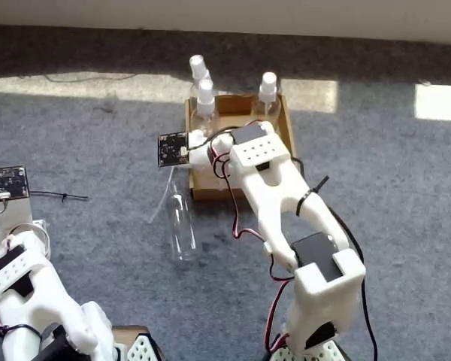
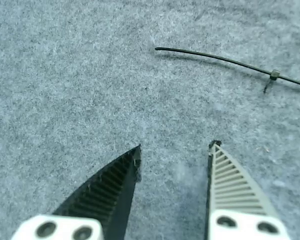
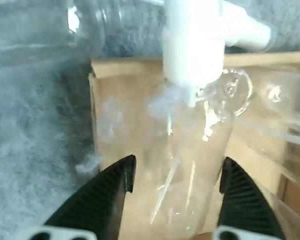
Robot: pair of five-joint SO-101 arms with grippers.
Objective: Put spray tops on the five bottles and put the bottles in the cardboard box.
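From above, the right arm (image 1: 278, 180) covers most of the cardboard box (image 1: 288, 131), so its floor and front wall are largely hidden, and the left arm (image 1: 22, 293) is cut off by the lower left edge. In the right wrist view the bottle (image 3: 190, 165) is a close blur, and its spray top (image 3: 195, 45) is cut off by the picture's edge. The cable tie (image 2: 225, 61) runs out past the edge of the left wrist view.

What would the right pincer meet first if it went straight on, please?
Most likely the clear bottle with a spray top, just ahead in the cardboard box; depth is unclear.
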